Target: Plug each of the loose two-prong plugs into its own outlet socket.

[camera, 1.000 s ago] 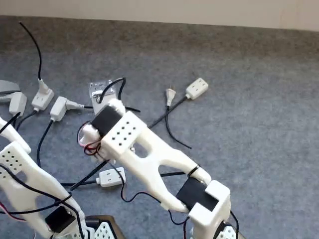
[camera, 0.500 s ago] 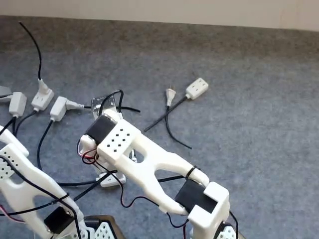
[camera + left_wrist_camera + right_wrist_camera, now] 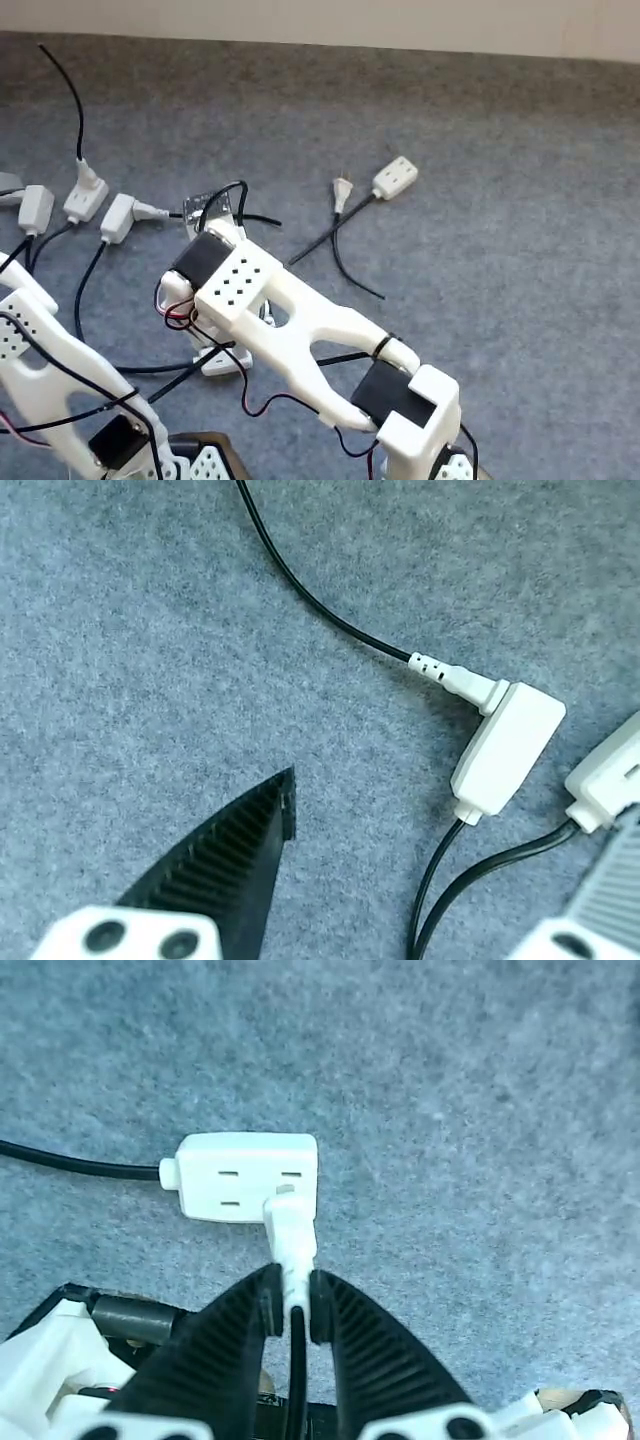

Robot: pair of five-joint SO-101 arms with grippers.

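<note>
My right gripper is shut on a white two-prong plug, whose prongs touch the face of a white outlet socket lying on the grey carpet. From above, that socket peeks out from under the right arm's wrist. Another loose plug lies beside a free socket farther back. My left gripper hangs open over a socket that has a plug in it. A second socket lies close by.
Several sockets and black cables lie spread at the far left and under the arms. The left arm sits at the near left corner. Bare carpet stretches to the right.
The right arm has drawn back toward the front and lowered its wrist over the near socket, carrying the plug. Over the last half second nothing has moved.
</note>
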